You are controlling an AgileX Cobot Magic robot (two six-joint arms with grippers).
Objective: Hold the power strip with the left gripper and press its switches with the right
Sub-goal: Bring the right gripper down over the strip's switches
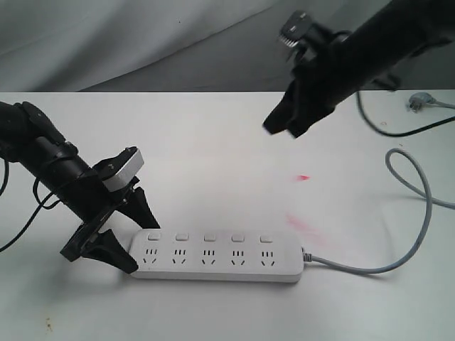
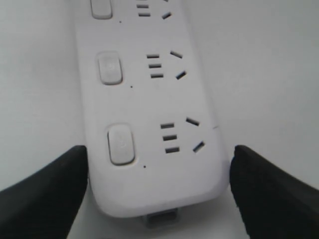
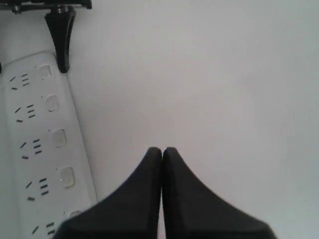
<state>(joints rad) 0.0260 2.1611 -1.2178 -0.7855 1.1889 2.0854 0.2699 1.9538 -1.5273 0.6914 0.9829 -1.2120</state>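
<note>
The white power strip (image 1: 220, 272) lies flat near the table's front, with its row of switches (image 1: 209, 237) along the far side. My left gripper (image 1: 141, 246) straddles the strip's left end, one black finger on each long side, shut on it. In the left wrist view the fingers (image 2: 55, 189) press the sides of the power strip (image 2: 149, 99) by the end switch (image 2: 121, 144). My right gripper (image 1: 277, 128) hangs high over the table's back right, shut and empty. In the right wrist view the right gripper (image 3: 162, 150) is well off to the side of the power strip (image 3: 12, 139) and switches (image 3: 59, 138).
The strip's grey cord (image 1: 398, 264) runs right and loops back toward a plug (image 1: 419, 103) at the far right edge. A black cable (image 1: 384, 126) hangs near it from the right arm. Faint red marks (image 1: 302, 177) stain the white table between the strip and the right arm.
</note>
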